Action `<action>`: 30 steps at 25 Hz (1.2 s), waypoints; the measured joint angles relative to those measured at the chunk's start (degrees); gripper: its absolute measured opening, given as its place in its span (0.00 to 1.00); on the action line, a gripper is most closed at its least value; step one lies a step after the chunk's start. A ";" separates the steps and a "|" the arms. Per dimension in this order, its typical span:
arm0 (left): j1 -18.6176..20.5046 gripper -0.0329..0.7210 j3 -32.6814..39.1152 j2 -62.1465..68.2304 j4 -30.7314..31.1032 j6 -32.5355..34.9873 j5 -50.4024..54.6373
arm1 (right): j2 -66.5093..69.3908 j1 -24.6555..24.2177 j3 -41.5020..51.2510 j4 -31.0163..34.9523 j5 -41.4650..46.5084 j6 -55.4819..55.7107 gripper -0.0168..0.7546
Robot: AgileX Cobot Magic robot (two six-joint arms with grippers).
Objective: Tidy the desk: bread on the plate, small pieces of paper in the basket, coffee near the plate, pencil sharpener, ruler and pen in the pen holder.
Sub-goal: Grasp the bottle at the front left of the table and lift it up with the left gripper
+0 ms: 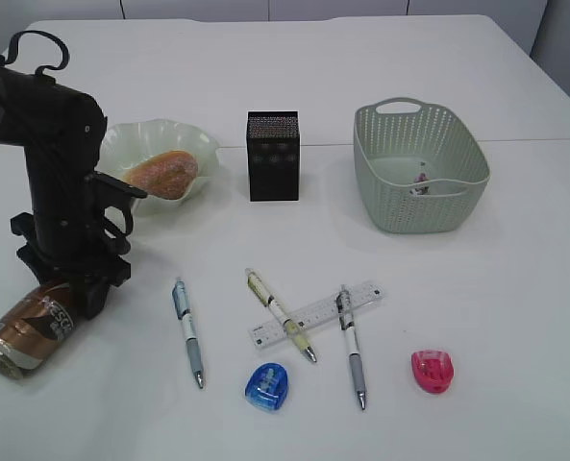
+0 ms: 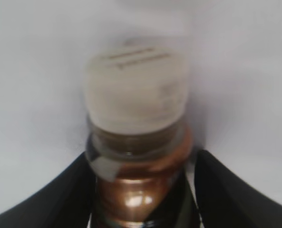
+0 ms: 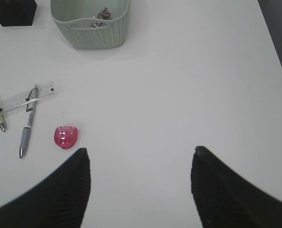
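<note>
The coffee (image 1: pixel 25 331) lies on its side at the desk's (image 1: pixel 515 288) front left. My left gripper (image 1: pixel 78 293) is open around its neck; the left wrist view shows the bottle (image 2: pixel 136 180) between the fingers (image 2: pixel 143 161), white cap ahead. The bread (image 1: pixel 161 173) is on the plate (image 1: pixel 184 130). Paper wads (image 1: pixel 420 182) lie in the basket (image 1: pixel 419 206). The ruler (image 1: pixel 318 312), three pens (image 1: pixel 188 331) (image 1: pixel 281 314) (image 1: pixel 352 351), and a blue (image 1: pixel 268 386) and a pink sharpener (image 1: pixel 432 371) lie at the front. The pen holder (image 1: pixel 273 156) stands at centre back. My right gripper (image 3: pixel 140 152) is open and empty.
In the right wrist view the pink sharpener (image 3: pixel 65 137) lies just left of the left fingertip, with the ruler (image 3: pixel 17 100), a pen (image 3: pixel 27 123), the basket (image 3: pixel 91 35) and the pen holder (image 3: pixel 12 12) farther off. The desk's right edge (image 3: pixel 274 47) is near.
</note>
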 joint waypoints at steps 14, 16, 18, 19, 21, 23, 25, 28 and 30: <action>0.11 0.37 -0.12 0.00 -1.08 0.00 -0.27 | 0.00 0.00 0.00 0.00 0.04 0.00 0.69; 0.11 0.37 -0.12 -0.23 -2.06 0.00 -0.27 | 0.00 0.00 0.00 0.00 0.04 0.00 0.69; 0.11 0.36 -0.12 -1.06 -4.42 0.00 -0.89 | 0.00 0.00 0.00 0.00 0.04 0.00 0.69; 0.11 0.36 -0.12 -1.66 -5.39 0.00 -1.18 | 0.00 0.00 0.00 0.00 0.13 0.00 0.69; 0.11 0.36 -0.12 -4.12 -6.67 0.00 -1.81 | 0.00 0.00 0.00 0.00 0.32 0.00 0.69; 0.41 0.36 -0.12 -7.28 -8.10 0.00 -2.65 | 0.00 0.00 0.00 0.00 0.42 0.00 0.69; 1.12 0.36 -0.12 -11.09 -10.66 0.00 -3.69 | 0.00 0.00 0.00 0.00 0.42 0.00 0.69; 2.55 0.36 -0.12 -16.51 -13.85 0.12 -4.84 | 0.00 0.00 0.00 0.00 0.55 0.00 0.69; 3.15 0.36 -0.12 -20.06 -15.26 0.46 -5.31 | 0.00 0.00 0.00 0.00 0.93 0.00 0.69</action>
